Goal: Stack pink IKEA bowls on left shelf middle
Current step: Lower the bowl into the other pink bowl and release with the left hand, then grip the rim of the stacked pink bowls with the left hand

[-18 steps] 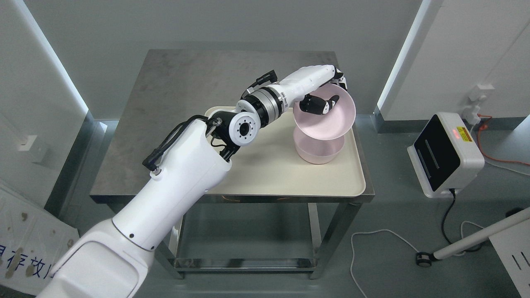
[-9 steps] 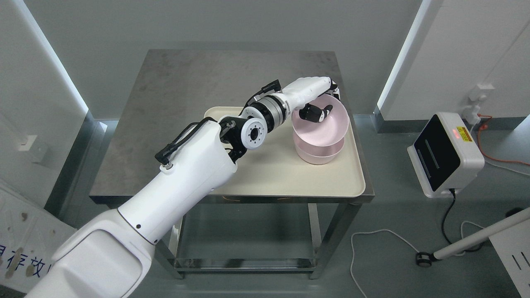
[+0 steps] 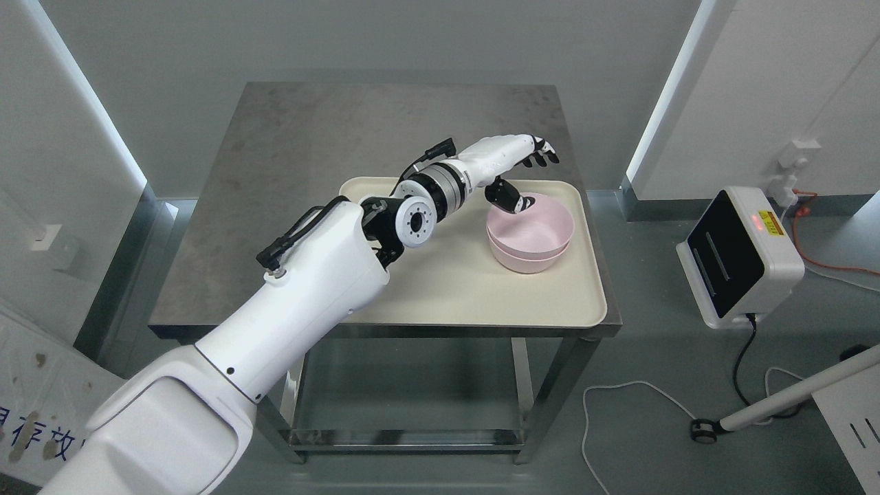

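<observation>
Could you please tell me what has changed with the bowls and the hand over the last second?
The left hand lowered the tilted upper pink bowl into the lower pink bowl and opened, letting go. The lower bowl, the tray and the table stayed put.

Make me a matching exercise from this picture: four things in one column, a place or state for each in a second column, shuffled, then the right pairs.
Things:
1. upper pink bowl
2. lower pink bowl
3. left hand
4. cream tray

Places or states:
A. lies flat on the steel table
B. fingers spread, holding nothing, thumb at a bowl's rim
C. nested inside another bowl
D. stands on the tray, with a bowl in it

Pairs: 1-C, 2-D, 3-B, 4-A
</observation>
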{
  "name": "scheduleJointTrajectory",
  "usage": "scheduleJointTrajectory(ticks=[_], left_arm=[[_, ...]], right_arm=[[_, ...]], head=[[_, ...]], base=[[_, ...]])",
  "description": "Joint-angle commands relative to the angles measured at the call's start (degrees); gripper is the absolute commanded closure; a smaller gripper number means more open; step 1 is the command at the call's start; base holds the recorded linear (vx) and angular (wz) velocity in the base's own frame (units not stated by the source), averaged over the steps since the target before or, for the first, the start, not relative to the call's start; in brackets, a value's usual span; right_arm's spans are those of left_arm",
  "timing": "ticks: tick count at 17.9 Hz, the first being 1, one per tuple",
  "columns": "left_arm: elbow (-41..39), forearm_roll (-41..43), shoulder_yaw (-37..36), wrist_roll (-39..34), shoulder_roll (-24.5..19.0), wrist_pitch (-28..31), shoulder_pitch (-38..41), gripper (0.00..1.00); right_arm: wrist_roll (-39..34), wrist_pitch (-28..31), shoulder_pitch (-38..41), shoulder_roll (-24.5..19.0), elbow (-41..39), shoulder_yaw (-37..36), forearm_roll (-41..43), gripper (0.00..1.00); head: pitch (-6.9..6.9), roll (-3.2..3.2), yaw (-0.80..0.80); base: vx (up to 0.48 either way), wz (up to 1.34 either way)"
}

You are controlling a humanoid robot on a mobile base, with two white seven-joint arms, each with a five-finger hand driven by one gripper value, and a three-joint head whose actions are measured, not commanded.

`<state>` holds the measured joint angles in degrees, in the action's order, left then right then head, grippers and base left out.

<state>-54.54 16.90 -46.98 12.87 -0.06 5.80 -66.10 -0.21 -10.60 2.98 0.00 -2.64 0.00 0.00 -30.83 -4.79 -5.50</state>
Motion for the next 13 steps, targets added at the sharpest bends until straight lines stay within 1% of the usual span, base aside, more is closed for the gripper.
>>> scheduleJointTrajectory(ticks=[1, 3, 5, 6, 8, 10, 11, 13], left_arm=[[-4.50, -8.79, 16.44, -5.11, -0.94, 0.00, 1.32, 0.29], [-11.60, -11.43, 21.73, -6.20, -0.94, 0.09, 4.12, 0.25], [-19.17, -15.03, 22.37, -5.41, -0.94, 0.44, 8.33, 0.25], [-23.64, -16.70, 22.28, -3.14, -0.94, 1.75, 11.49, 0.25], [-29.64, -16.98, 22.72, 3.52, -0.94, 4.91, 16.68, 0.25], [-32.81, -16.81, 22.98, 9.60, -0.94, 5.45, 19.85, 0.25], [-34.05, -16.81, 22.64, 11.37, -0.94, 5.45, 20.30, 0.25], [-34.76, -16.72, 21.50, 12.17, -3.79, 5.45, 20.05, 0.25]], right_arm=[[0.04, -0.03, 0.00, 1.00, 0.00, -0.53, -0.44, 0.00], [0.04, -0.03, 0.00, 1.00, 0.00, -0.53, -0.44, 0.00], [0.04, -0.03, 0.00, 1.00, 0.00, -0.53, -0.44, 0.00], [0.04, -0.03, 0.00, 1.00, 0.00, -0.53, -0.44, 0.00], [0.04, -0.03, 0.00, 1.00, 0.00, -0.53, -0.44, 0.00], [0.04, -0.03, 0.00, 1.00, 0.00, -0.53, -0.44, 0.00], [0.04, -0.03, 0.00, 1.00, 0.00, -0.53, -0.44, 0.00], [0.04, -0.03, 0.00, 1.00, 0.00, -0.53, -0.44, 0.00]], head=[[0.00, 0.00, 0.00], [0.00, 0.00, 0.00], [0.00, 0.00, 0.00], [0.00, 0.00, 0.00], [0.00, 0.00, 0.00], [0.00, 0.00, 0.00], [0.00, 0.00, 0.00], [0.00, 0.00, 0.00]], base=[[0.000, 0.00], [0.000, 0.00], [0.000, 0.00], [0.000, 0.00], [0.000, 0.00], [0.000, 0.00], [0.000, 0.00], [0.000, 0.00]])
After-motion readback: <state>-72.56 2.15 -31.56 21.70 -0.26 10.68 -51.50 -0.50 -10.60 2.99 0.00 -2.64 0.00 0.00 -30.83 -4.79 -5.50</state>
